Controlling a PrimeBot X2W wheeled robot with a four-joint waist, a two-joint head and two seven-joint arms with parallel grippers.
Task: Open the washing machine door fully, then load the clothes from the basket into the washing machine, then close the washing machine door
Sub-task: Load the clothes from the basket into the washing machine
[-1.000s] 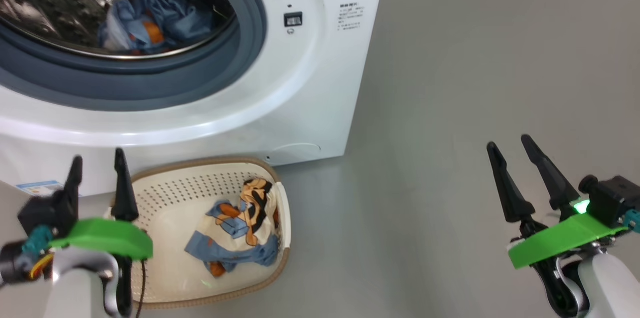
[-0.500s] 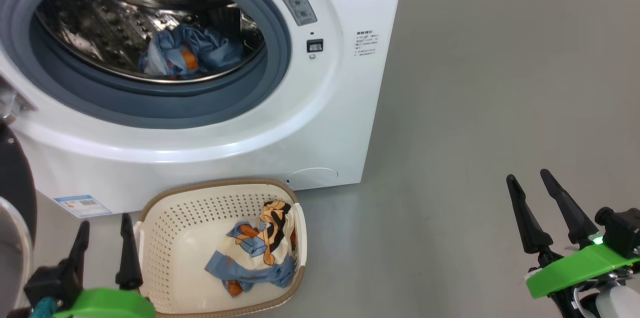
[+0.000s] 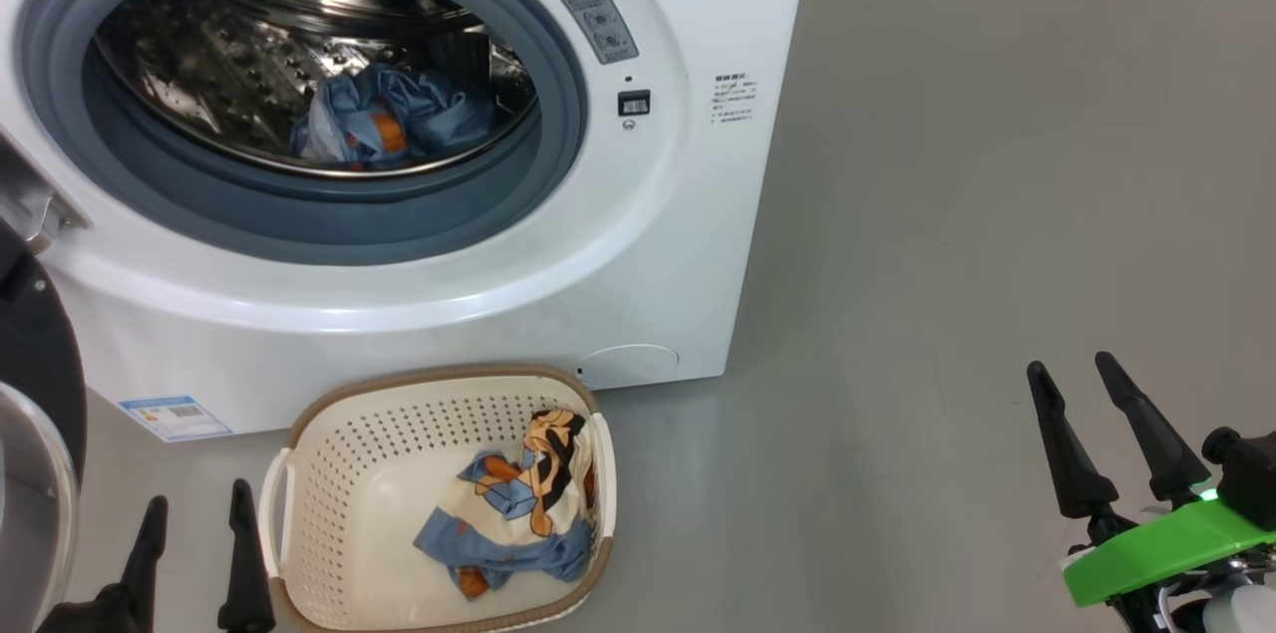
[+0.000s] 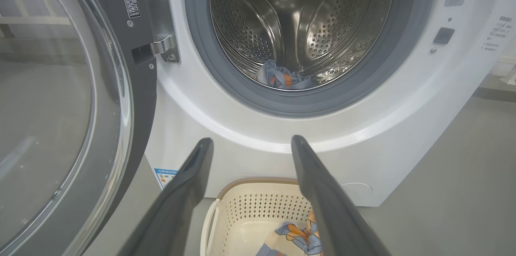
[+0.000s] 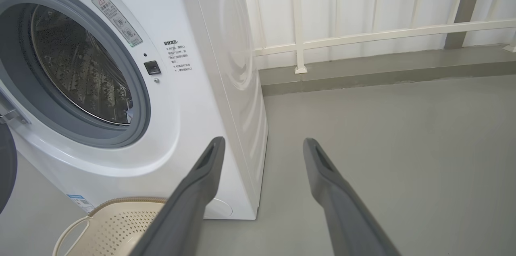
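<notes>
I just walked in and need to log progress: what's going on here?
A two-armed robot is loading laundry. The big white front-loading washing machine has its round black-rimmed glass door swung open. One light blue printed garment lies in the steel drum; a blue and cream garment lies in the cream perforated plastic basket on the floor in front. The left gripper, beside the basket, and the right gripper, over the floor, are both open and empty.
</notes>
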